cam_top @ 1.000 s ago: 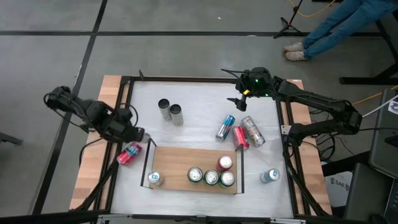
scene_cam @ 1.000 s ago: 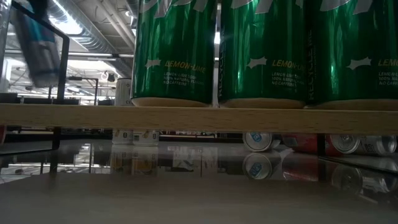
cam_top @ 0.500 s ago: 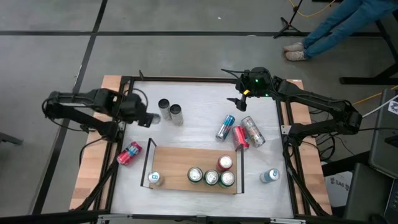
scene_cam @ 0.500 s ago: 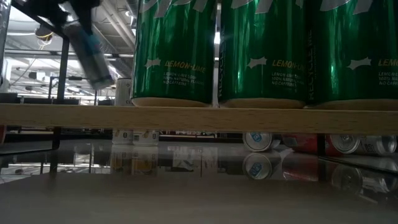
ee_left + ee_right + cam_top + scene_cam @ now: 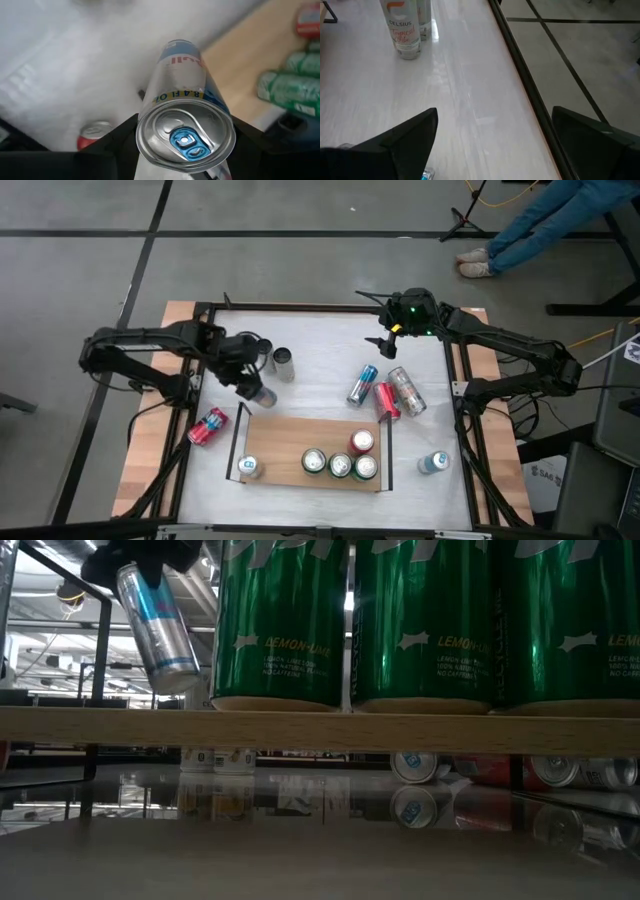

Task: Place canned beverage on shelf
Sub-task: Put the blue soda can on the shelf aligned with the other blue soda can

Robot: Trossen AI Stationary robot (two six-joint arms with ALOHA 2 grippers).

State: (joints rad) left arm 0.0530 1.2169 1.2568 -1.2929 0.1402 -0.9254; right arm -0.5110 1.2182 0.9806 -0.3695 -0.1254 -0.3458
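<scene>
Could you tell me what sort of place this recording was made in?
Probably a robotics lab or workshop hall: concrete floor marked with dark lines, exposed ceiling ducts and strip lights, and a black-framed white test table between two arms.

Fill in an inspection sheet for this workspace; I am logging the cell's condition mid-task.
Surface: white tabletop, wooden side strips.
Job's things: shelf carries five upright cans; silver-blue can held tilted in the air.
Clutter: two upright cans near the back; three lying cans right of centre; red can lying left; one can standing right.
Grippers: left gripper shut on the silver-blue can near the shelf's left end; right gripper open, at the back right.
Cables: yellow cable on the floor, right.
Surroundings: person's legs, top right.
</scene>
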